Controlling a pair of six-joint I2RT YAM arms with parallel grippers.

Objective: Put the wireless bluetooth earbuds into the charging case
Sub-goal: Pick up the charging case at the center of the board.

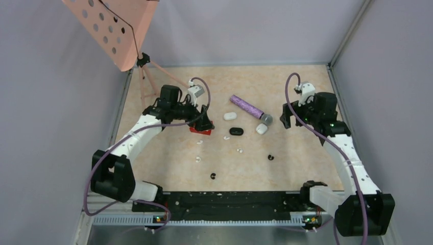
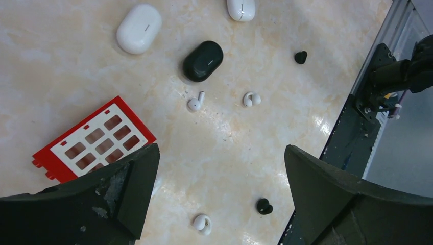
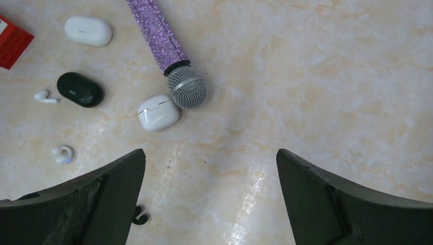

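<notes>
microphone [image 3: 157, 33]: glittering purple, grey mesh head
earbuds [image 2: 194, 104]: showing white, two showing black
desk [image 1: 306, 158]: showing beige marbling
grid plate [image 2: 94, 143]: showing red and white

We see a polished, marble-patterned beige counter [image 2: 255, 153] catching glare; glossy white plastic earbuds [image 2: 195, 103] and a smooth black oval plastic case [image 2: 203, 61]; the purple microphone [image 3: 163, 46] has a glittery, rough-looking handle and a metal mesh head
</notes>
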